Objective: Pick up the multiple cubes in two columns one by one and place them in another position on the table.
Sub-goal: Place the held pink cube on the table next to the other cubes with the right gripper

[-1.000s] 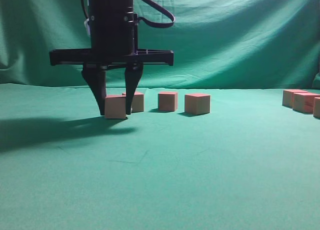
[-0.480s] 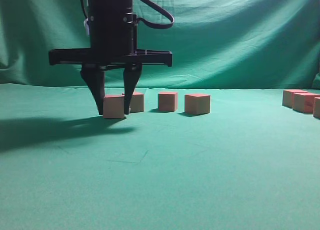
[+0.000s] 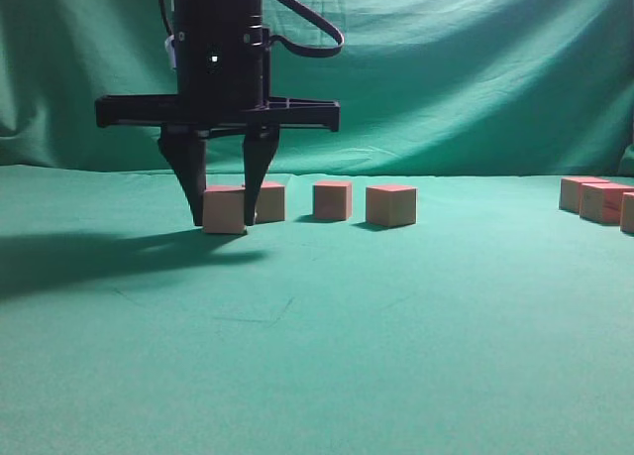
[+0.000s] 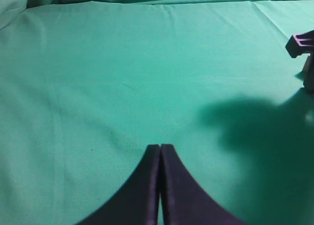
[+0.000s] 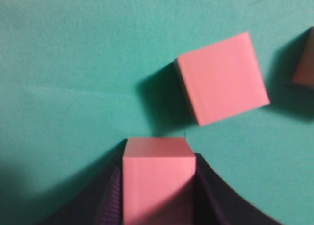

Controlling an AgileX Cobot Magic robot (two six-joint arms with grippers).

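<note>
Four cubes left of centre on the tabletop (image 3: 396,316); the leftmost cube (image 3: 224,209) clamped in the right gripper (image 3: 222,217). Three more cubes (image 3: 598,199) at right edge. Left gripper (image 4: 160,151) pressed together, empty.

cubes (image 3: 391,205): 4 pink-top, mid-left | 3 far right, table (image 3: 396,356)
</note>
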